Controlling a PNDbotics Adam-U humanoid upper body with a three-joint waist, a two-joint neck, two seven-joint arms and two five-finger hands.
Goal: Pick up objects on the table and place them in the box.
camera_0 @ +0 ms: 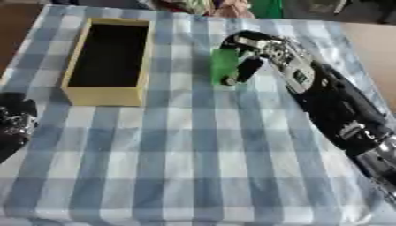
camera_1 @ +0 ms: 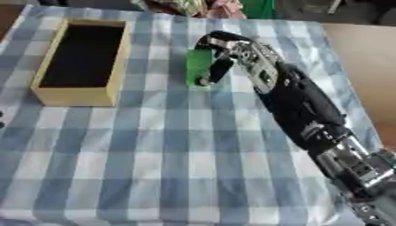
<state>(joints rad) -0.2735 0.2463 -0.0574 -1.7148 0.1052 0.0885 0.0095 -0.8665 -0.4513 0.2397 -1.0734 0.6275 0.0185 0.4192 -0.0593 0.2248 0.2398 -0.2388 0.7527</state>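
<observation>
Upper centre of the frame: right robot hand (camera_0: pixel 267 52) curled round green block (camera_0: pixel 223 66) on checked counter (camera_0: pixel 201 145), mid-grasp; next, lifting it leftward into empty yellow box (camera_0: pixel 102 95), upper left.

A blue-and-white checked cloth (camera_0: pixel 193 176) covers the table beneath the right hand; bare brown tabletop (camera_1: pixel 363 66) shows to that hand's right, and blurred colourful items (camera_0: pixel 216 6) lie beyond it
</observation>
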